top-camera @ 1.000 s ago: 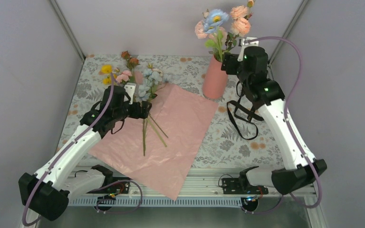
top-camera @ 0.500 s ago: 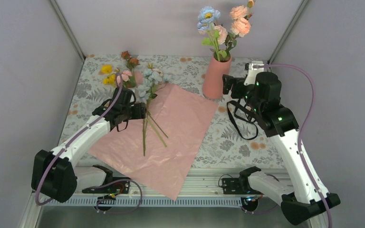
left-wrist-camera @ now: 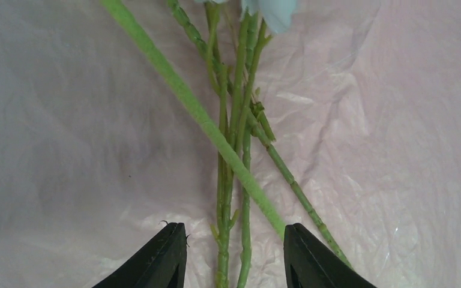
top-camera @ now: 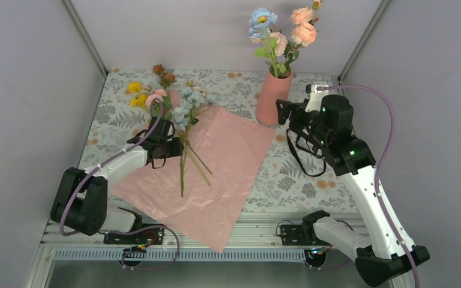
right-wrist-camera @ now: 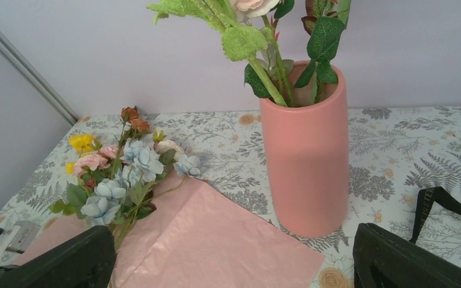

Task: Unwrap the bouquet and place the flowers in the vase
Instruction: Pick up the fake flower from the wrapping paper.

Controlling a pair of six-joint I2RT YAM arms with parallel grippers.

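Top view high, rear; wrist views close, low; pink sheet shared.

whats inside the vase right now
Blue and peach flowers stand in the vase, leafy stems rising past its rim. Their lower stems and the vase's inside are hidden by its wall.

Wrapping sheet lies flat on the worktop, left of centre. Loose flowers lie on its far-left part, heads to the back, stems toward me, between my left jaws. Vase stands upright behind the sheet's right corner, blooms in it. My right jaws sit just right of it, apart. Strap lies right of the sheet.
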